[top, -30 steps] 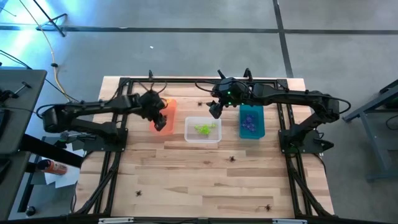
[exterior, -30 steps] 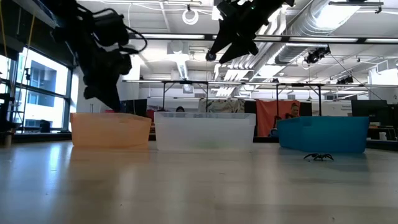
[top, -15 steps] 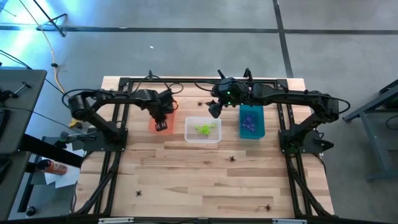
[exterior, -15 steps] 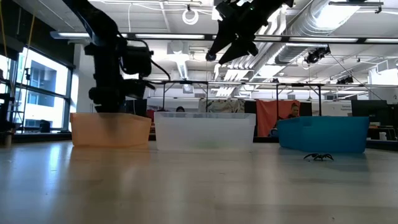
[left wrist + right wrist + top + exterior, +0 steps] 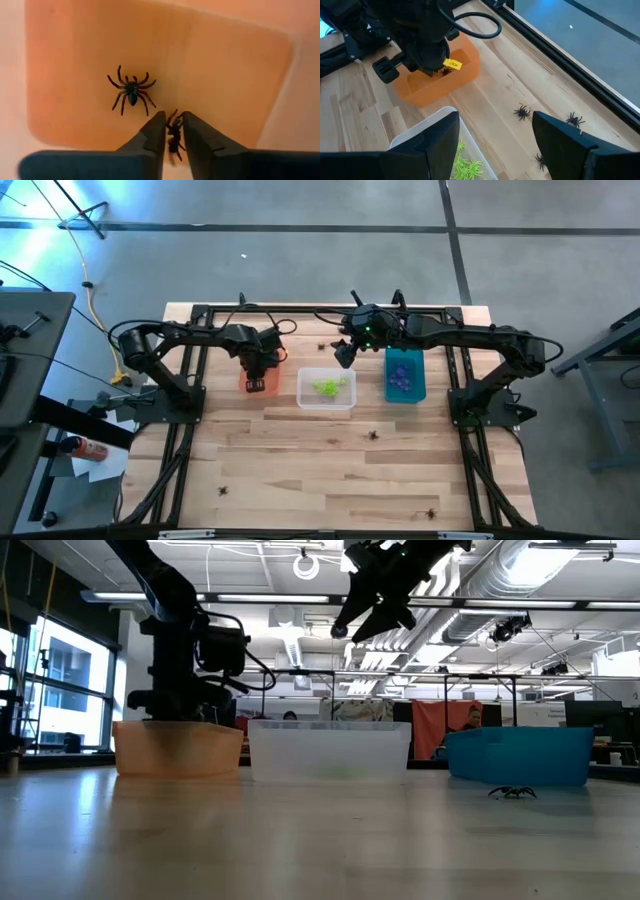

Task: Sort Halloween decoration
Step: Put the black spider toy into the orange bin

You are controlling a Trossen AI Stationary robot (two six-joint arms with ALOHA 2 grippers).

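Showing unreadable print, yellow tag (image 5: 452,64) overhangs orange bin (image 5: 465,70).

Bins: three on the table (image 5: 300,470) – one orange bin (image 5: 258,383), one clear bin (image 5: 326,401), one teal bin (image 5: 404,394)
Black spiders in the orange bin: two (image 5: 131,93), one lying free, one between the jaws
Black spiders loose on the table: at least five (image 5: 374,436)
Green pieces (image 5: 328,387): a clump in the clear bin, too small to count
Purple pieces (image 5: 402,376): a clump in the teal bin, uncountable
Arms: two
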